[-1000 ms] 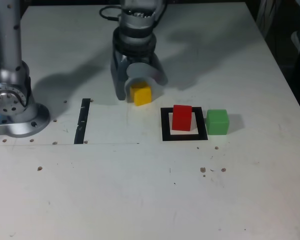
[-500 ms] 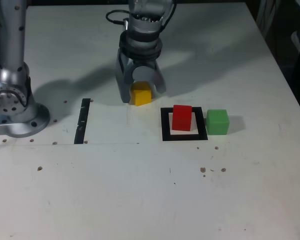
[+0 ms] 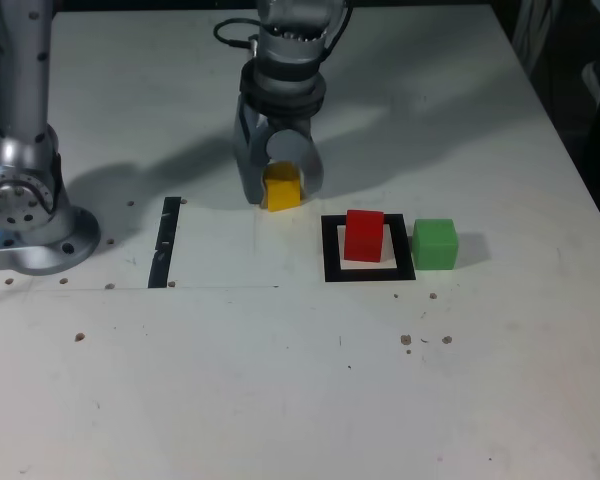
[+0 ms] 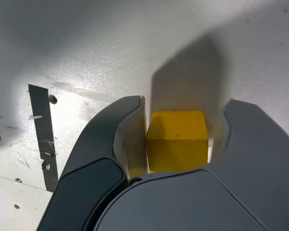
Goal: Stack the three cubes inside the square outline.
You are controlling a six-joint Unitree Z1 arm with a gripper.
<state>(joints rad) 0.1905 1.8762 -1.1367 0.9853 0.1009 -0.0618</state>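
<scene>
The yellow cube (image 3: 283, 190) rests on the white table, to the exterior view's left of the square outline (image 3: 330, 250). My gripper (image 3: 281, 192) comes down over it with a jaw on each side. In the wrist view the yellow cube (image 4: 177, 139) fills the space between the jaws of the gripper (image 4: 183, 115): one pad presses its side and the other stands a sliver off. The red cube (image 3: 364, 235) stands inside the outline, slightly tilted. The green cube (image 3: 435, 243) sits just outside the outline's right border in the exterior view.
A narrow black strip (image 3: 166, 240) lies on the table to the exterior view's left of the gripper, and also shows as the strip (image 4: 43, 134) in the wrist view. The arm's grey base (image 3: 25, 200) stands at the far left. Small specks dot the table's front.
The jaws have drawn in from wide apart to tight around the yellow cube, and the wrist has shifted slightly to the exterior view's right. No cube has moved.
</scene>
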